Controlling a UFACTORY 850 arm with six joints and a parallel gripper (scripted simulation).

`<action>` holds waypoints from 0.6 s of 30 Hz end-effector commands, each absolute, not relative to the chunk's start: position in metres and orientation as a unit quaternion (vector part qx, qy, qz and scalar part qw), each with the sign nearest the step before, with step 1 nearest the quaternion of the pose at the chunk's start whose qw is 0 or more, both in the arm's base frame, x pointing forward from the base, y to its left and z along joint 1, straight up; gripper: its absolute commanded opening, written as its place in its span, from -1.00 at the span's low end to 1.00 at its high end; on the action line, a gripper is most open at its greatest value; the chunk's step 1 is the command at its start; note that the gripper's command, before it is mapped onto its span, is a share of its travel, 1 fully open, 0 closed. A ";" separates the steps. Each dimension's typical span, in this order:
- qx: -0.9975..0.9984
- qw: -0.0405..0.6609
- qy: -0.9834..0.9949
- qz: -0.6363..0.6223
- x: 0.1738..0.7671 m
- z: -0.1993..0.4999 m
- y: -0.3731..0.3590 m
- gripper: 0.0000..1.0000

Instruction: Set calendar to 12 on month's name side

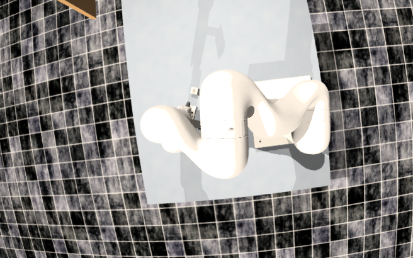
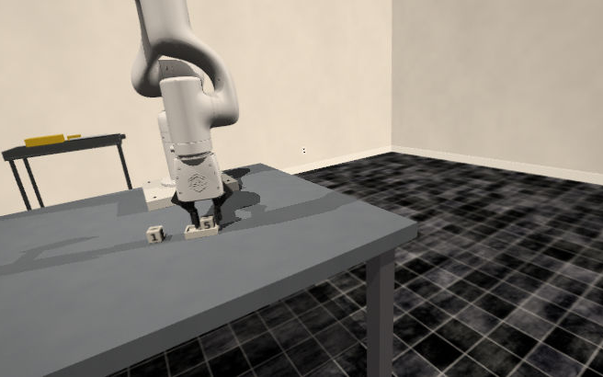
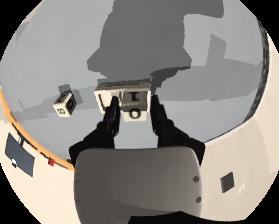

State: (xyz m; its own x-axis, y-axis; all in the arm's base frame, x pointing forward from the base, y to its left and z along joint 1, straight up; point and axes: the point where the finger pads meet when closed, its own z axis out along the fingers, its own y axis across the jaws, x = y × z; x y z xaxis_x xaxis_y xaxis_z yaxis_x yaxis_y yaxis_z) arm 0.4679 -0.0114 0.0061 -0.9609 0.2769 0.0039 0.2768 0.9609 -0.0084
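A white tray (image 2: 200, 233) (image 3: 121, 86) lies on the table; the wall towards the wrist camera bears dark, unreadable lettering. One cube (image 2: 207, 224) (image 3: 135, 114) stands in the tray: 0 on top, 1 on the lettered side, 5 on the side facing the exterior camera. The tray's other half holds no cube. My gripper (image 2: 207, 222) (image 3: 134, 103) is open, its fingers either side of this cube, one over the tray's free half. The second cube (image 1: 194, 90) (image 2: 154, 234) (image 3: 64, 105) is loose beside the tray, 8 on top, 1 facing the exterior camera. The cube's underside is hidden.
The arm covers much of the table (image 1: 160, 77) (image 2: 247, 267) in the top view. The robot's base plate (image 2: 157, 202) stands behind the gripper. A dark side table (image 2: 88, 143) with yellow things stands farther back.
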 end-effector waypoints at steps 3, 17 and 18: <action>-0.140 0.002 -0.990 0.004 0.469 0.007 -0.011 -0.05; -0.140 0.002 -0.990 0.004 0.469 0.017 -0.011 -0.05; -0.140 0.002 -0.990 0.004 0.469 0.021 -0.011 -0.05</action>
